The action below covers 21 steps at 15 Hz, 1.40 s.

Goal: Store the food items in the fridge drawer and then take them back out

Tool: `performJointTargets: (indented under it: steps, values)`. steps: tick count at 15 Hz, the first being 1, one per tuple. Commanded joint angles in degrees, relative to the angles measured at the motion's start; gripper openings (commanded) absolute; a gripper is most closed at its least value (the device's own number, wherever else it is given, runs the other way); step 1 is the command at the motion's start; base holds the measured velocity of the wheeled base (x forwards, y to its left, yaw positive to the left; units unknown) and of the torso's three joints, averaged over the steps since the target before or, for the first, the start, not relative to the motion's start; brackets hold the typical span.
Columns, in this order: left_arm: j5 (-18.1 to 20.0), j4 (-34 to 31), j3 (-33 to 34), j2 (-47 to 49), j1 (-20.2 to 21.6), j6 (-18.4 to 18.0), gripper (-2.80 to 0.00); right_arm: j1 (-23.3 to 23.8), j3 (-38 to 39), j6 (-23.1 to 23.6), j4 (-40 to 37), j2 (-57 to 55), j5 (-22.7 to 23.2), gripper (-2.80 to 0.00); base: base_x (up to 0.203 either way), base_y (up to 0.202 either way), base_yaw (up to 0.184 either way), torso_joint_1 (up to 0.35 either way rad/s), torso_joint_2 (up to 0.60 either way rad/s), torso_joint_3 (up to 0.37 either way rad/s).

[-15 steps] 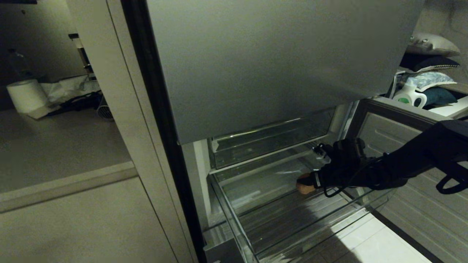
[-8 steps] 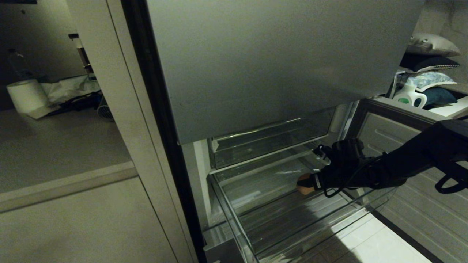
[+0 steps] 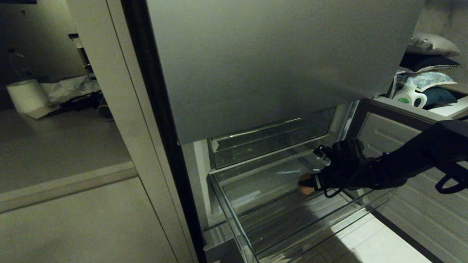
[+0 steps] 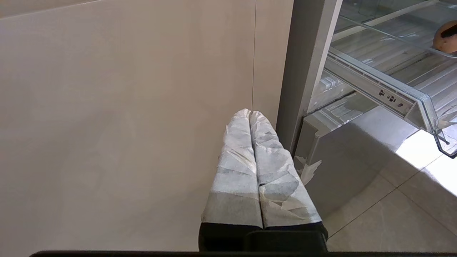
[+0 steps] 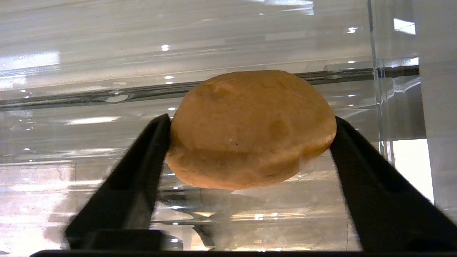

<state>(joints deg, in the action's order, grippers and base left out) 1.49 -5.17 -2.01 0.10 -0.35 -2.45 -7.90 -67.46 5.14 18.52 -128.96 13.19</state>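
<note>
Bun gripped in fridge drawer

R gripper [image 5: 250, 142] has its fingers [image 5: 142, 167] pressed on both sides of the orange-brown bun [image 5: 251, 130], inside the clear fridge drawer [image 3: 234, 219], far-right part. Looks like take-out phase or placing, can't tell which. Green item not seen. L gripper [image 4: 255, 125] parked left of fridge, fingers together

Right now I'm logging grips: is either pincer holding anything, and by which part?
The right pincer has its fingers against the two opposite sides of the orange-brown food item, over the fridge drawer. The left pincer is shut and holds nothing.
</note>
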Motion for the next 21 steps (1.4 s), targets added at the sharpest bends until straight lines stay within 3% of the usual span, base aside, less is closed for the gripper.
performJointTargets:
  steps: [1, 11, 21]
  values:
    - [0.0, 0.0, 0.0, 0.1, 0.0, 0.0, -2.80, 0.0, 0.3, 0.0, 0.0, 0.1, 0.1, -2.80, 0.000, 0.000, 0.000, 0.000, 0.00, 0.000]
    - [0.0, 0.0, 0.0, 0.1, 0.0, 0.0, -2.80, -0.1, 2.3, -0.2, 0.1, 11.9, 0.1, -2.80, 0.000, 0.000, 0.000, 0.000, 0.00, 0.000]
    - [0.0, 0.0, 0.0, 0.1, 0.0, 0.0, -2.80, -0.1, 20.3, -1.6, 0.0, 38.5, -0.1, -2.80, 0.000, 0.000, 0.000, 0.000, 0.00, 0.000]
